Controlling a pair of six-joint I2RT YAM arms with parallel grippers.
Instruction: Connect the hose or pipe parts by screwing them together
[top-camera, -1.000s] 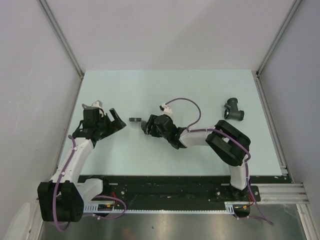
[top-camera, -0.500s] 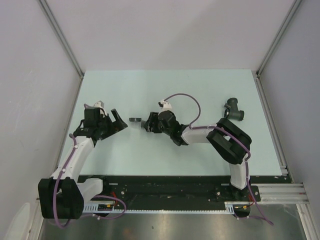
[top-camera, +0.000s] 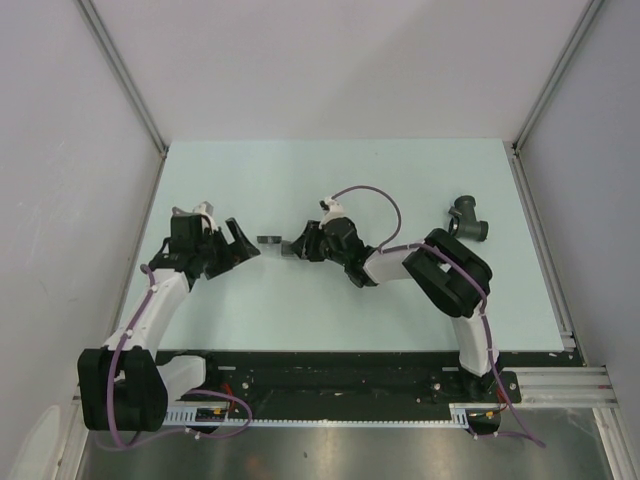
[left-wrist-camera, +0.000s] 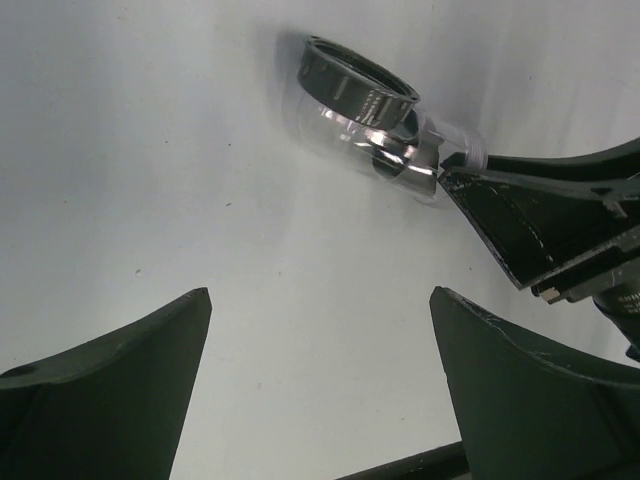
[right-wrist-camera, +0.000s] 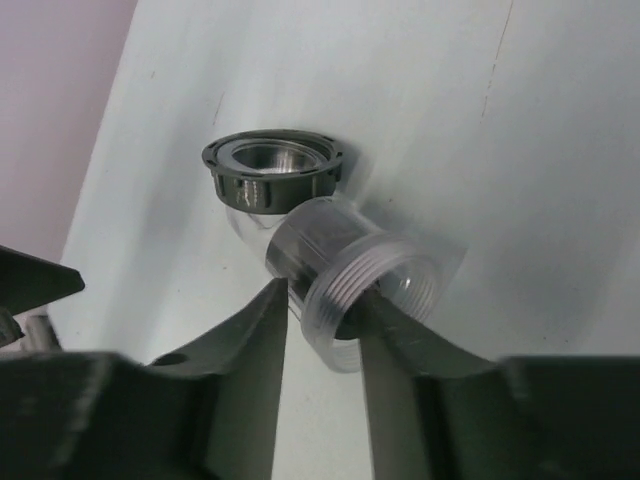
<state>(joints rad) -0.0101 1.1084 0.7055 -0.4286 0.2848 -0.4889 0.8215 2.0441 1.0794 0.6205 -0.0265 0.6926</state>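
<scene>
The dark ring nut (top-camera: 268, 240) stands on edge on the table between the two grippers and shows up close as the ring nut (right-wrist-camera: 272, 170). Just beside it, on its side, lies the clear threaded connector (right-wrist-camera: 350, 275). My right gripper (right-wrist-camera: 325, 295) is closing on the connector's wall, with one finger outside and the other inside its bore. From the left wrist, the ring nut (left-wrist-camera: 355, 90) and the connector (left-wrist-camera: 375, 145) sit ahead of my left gripper (left-wrist-camera: 320, 292), which is open and holds nothing. The dark T-shaped fitting (top-camera: 468, 218) stands alone at the far right.
The right gripper's finger (left-wrist-camera: 520, 220) reaches in from the right in the left wrist view. Grey walls with metal rails (top-camera: 125, 75) enclose the pale table (top-camera: 330, 180). A black rail (top-camera: 340, 370) runs along the near edge by the arm bases.
My right gripper has shifted slightly away from the arm bases and its jaws have narrowed onto the connector's wall. The left arm has shifted only slightly, still open.
</scene>
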